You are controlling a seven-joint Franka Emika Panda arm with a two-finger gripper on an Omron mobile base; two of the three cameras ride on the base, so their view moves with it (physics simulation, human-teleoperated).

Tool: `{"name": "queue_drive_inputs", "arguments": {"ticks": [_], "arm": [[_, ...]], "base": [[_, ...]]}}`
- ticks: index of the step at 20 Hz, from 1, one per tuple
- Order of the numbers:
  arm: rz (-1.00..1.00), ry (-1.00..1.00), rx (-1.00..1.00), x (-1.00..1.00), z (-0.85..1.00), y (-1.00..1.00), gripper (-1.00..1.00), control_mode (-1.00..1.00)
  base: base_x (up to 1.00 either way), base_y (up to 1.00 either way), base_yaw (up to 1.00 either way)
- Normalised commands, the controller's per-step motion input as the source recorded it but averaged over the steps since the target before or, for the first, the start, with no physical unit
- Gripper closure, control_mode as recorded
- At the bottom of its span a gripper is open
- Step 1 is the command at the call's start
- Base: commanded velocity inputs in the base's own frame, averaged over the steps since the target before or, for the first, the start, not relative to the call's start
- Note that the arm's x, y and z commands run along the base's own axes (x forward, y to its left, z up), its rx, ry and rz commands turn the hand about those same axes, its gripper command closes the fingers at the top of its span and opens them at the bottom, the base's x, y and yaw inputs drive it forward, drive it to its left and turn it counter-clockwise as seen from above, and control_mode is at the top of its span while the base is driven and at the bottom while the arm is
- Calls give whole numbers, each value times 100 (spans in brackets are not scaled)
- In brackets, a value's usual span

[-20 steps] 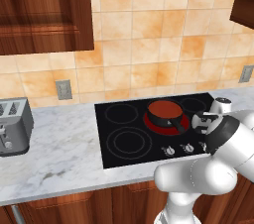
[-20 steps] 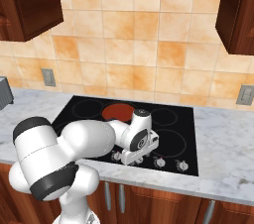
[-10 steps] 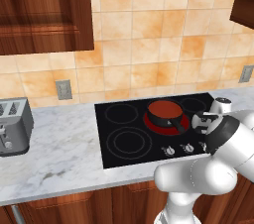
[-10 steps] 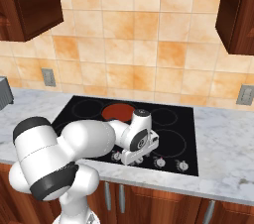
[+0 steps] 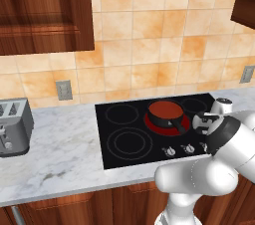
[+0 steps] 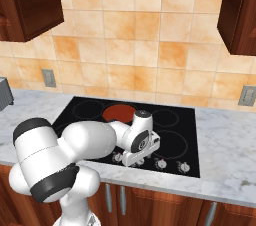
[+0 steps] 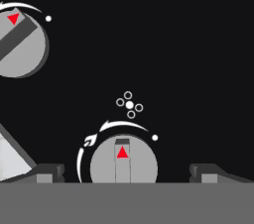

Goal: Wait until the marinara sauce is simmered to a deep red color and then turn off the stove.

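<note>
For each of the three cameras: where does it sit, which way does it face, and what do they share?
Left base view: behind the arm's left, facing the stove and marinara sauce; arm at lower right.
Right base view: behind its right, same stove; arm at lower left.
Hand view: on the hand, looking along the open pincer at a knob.
Shared: the stove.

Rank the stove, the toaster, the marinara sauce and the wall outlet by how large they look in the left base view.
1. The stove, largest by far.
2. The toaster, partly cut off by the picture's edge and nearer the camera than the sauce, so its lead over the sauce is unsure.
3. The marinara sauce.
4. The wall outlet, smallest.
</note>
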Motion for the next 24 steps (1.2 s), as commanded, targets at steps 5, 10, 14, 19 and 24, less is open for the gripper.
{"name": "queue_drive_inputs", "arguments": {"ticks": [5, 10, 14, 19, 24], "arm": [[0, 0, 0, 0, 0, 0, -100, -100], [0, 0, 0, 0, 0, 0, -100, -100], [0, 0, 0, 0, 0, 0, -100, -100], [0, 0, 0, 0, 0, 0, -100, -100], [0, 0, 0, 0, 0, 0, -100, -100]], "base": [[0, 0, 0], [0, 0, 0], [0, 0, 0], [0, 0, 0], [0, 0, 0]]}}
